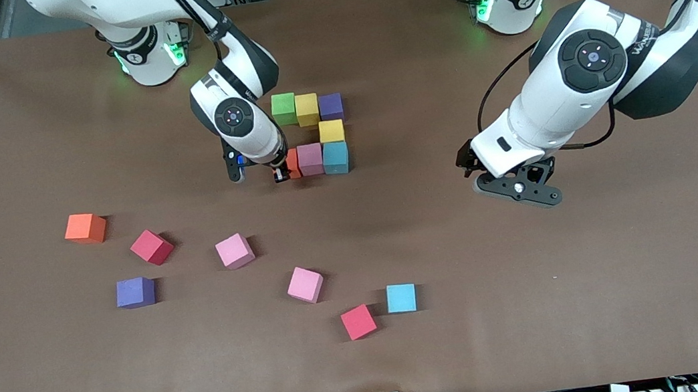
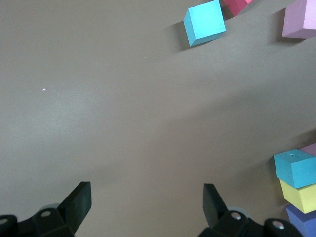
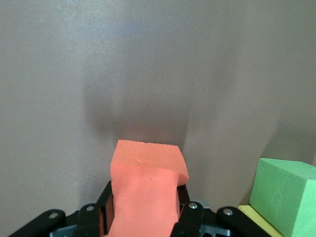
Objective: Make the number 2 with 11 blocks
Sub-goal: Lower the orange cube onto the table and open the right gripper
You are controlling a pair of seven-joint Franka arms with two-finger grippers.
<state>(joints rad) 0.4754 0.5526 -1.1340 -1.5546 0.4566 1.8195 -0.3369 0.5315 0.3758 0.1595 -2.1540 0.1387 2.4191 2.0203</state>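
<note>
My right gripper (image 1: 283, 168) is shut on an orange block (image 1: 293, 162), held low at the table beside the pink block (image 1: 310, 159) of the partly built number 2. The right wrist view shows the orange block (image 3: 145, 182) squeezed between the fingers, with the green block (image 3: 286, 192) close by. The figure has a row of green (image 1: 283, 109), yellow (image 1: 306, 109) and purple (image 1: 330, 106), a yellow block (image 1: 331, 131) under the purple, then a teal block (image 1: 336, 157) beside the pink. My left gripper (image 1: 515, 185) hangs open and empty over bare table (image 2: 148, 202).
Loose blocks lie nearer the front camera: orange (image 1: 85, 228), red (image 1: 151, 247), purple (image 1: 135, 292), two pink (image 1: 235, 251) (image 1: 305, 285), red (image 1: 359, 321) and light blue (image 1: 401, 298). The light blue one also shows in the left wrist view (image 2: 205, 22).
</note>
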